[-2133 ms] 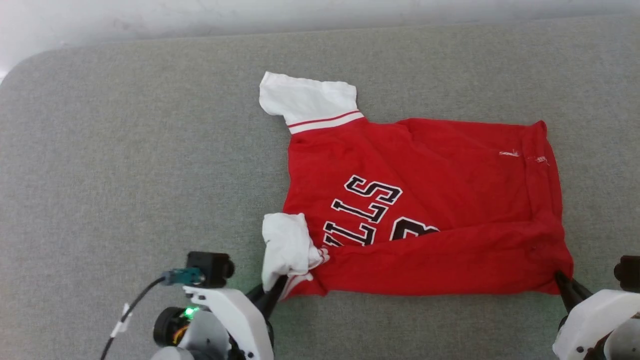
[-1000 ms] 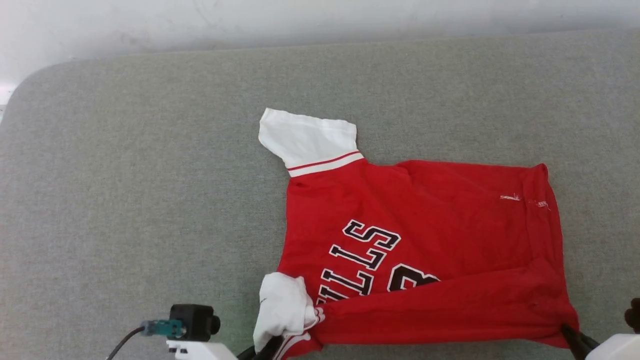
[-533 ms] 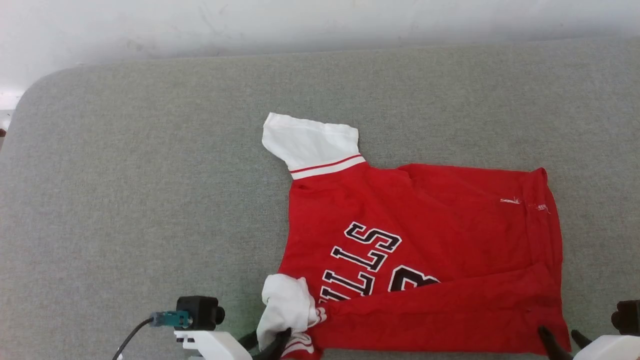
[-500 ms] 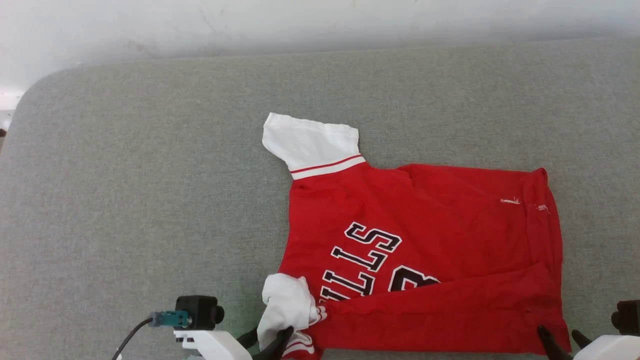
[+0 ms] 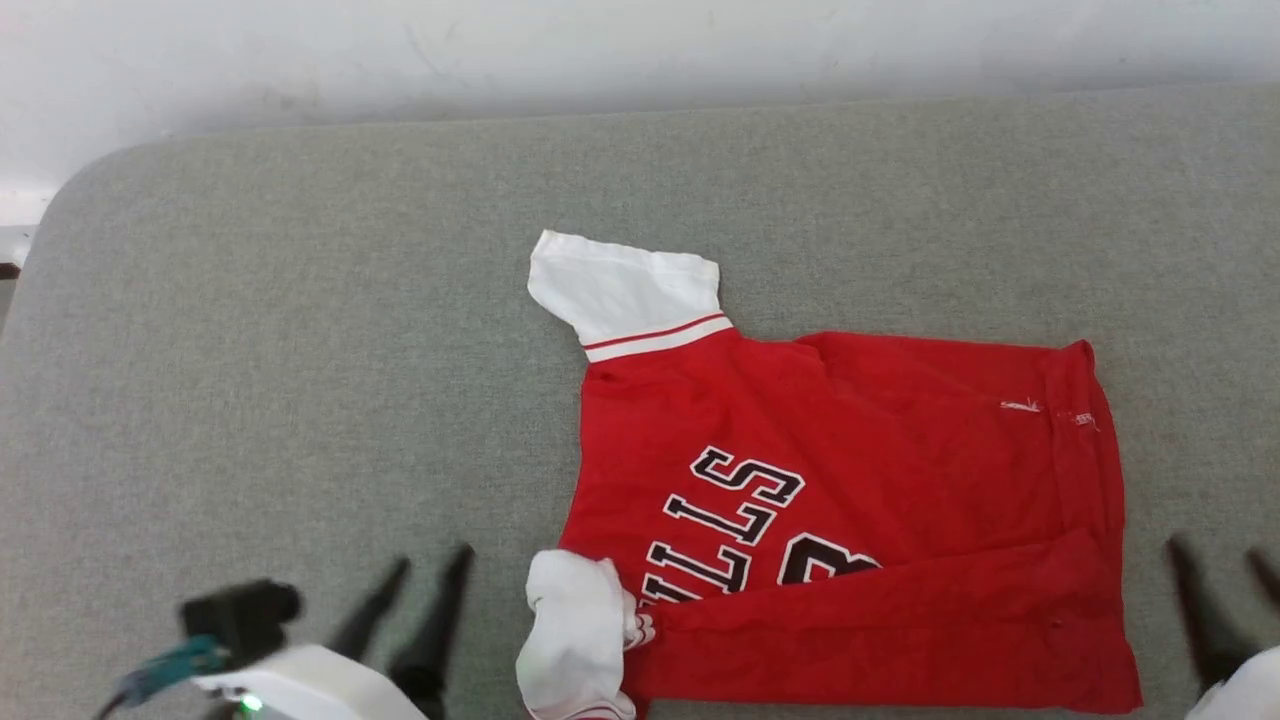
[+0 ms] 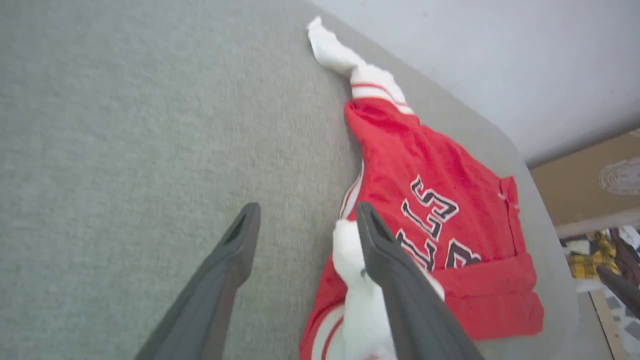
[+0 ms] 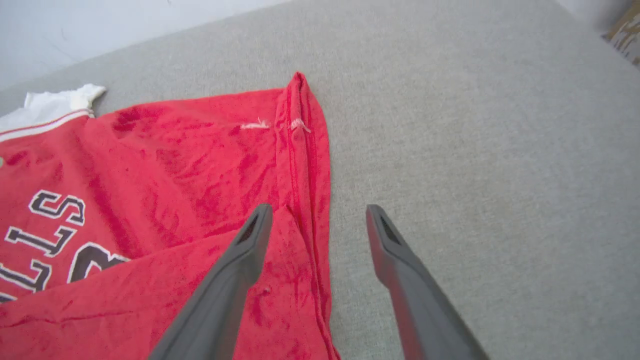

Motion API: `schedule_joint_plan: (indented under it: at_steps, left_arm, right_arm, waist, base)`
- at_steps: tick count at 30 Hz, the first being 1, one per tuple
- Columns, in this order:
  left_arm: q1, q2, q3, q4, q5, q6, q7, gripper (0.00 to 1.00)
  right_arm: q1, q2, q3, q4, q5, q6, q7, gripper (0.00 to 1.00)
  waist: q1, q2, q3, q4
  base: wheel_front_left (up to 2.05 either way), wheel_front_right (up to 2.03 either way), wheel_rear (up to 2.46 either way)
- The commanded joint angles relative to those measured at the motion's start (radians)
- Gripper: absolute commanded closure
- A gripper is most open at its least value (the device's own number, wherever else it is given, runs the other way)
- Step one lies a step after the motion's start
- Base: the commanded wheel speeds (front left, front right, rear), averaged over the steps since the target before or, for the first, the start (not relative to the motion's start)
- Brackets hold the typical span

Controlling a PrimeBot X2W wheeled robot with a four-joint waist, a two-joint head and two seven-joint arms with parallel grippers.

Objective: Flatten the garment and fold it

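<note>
Pale grey fabric-covered surface [image 5: 250, 350] w/ a rounded far-left corner, plain white wall [image 5: 600, 50] behind it. A red jersey T-shirt [image 5: 900, 450] w/ white short sleeves & black white-outlined block lettering lies flat, right of centre and close to the near edge, collar end to the left, hem to the right. Its near long edge is folded up over the body and covers the lower part of the lettering. The far white sleeve [image 5: 625, 290] is spread flat, pointing far-left; the near white sleeve [image 5: 575, 635] is bunched at the near-left corner. Lots of bare grey to the left, a broad band btwn shirt and wall, a narrower strip to the right. The left gripper [image 5: 431, 558] is over bare surface just left of the bunched sleeve, fingers spread wide, nothing in them; in the left wrist view one finger overlaps the sleeve, can't tell if it touches. The right gripper [image 5: 1215, 550] is just right of the hem's near corner, also spread wide & empty; right wrist view puts one finger over the red hem edge, the other over bare grey.
</note>
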Motion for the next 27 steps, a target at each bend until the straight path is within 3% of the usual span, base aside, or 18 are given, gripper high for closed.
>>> schedule_joint_plan:
  at_steps: [1,6,10,17,24,27]
  left_arm:
    - [-0.003,-0.004,0.017,-0.023,0.018,0.011,-0.031,0.0]
    - [-0.105,-0.006,0.033,-0.067,0.144,-0.007,-0.222,0.0]
    - [-0.252,-0.003,0.006,-0.025,0.236,-0.016,-0.296,0.0]
    - [-0.58,0.067,-0.066,0.146,0.35,-0.057,-0.186,0.0]
    - [-0.837,0.09,-0.127,0.341,0.351,-0.13,-0.039,0.0]
    - [-0.918,0.082,-0.154,0.422,0.362,-0.133,0.022,0.0]
  right_arm:
    - [-0.031,0.001,-0.005,-0.015,-0.009,-0.001,-0.039,0.0]
    - [-0.098,0.001,0.015,-0.034,-0.068,-0.001,-0.217,0.0]
    - [-0.144,0.001,0.031,-0.025,-0.098,-0.001,-0.311,0.0]
    - [-0.205,0.001,0.064,-0.014,-0.125,-0.001,-0.373,0.0]
    - [-0.247,0.001,0.085,-0.007,-0.143,-0.001,-0.398,0.0]
    - [-0.254,0.001,0.087,-0.001,-0.143,-0.001,-0.398,0.0]
  waist:
    - [0.0,0.0,0.007,-0.001]
    - [0.0,0.0,0.048,-0.007]
    - [0.0,0.0,0.094,-0.009]
    - [0.0,0.0,0.185,-0.018]
    - [0.0,0.0,0.258,-0.032]
    - [0.0,0.0,0.279,-0.037]
  base:
    - [0.0,0.0,0.0]
    - [0.0,0.0,0.0]
    - [0.0,0.0,0.0]
    - [0.0,0.0,0.0]
    - [0.0,0.0,0.0]
    - [0.0,0.0,0.0]
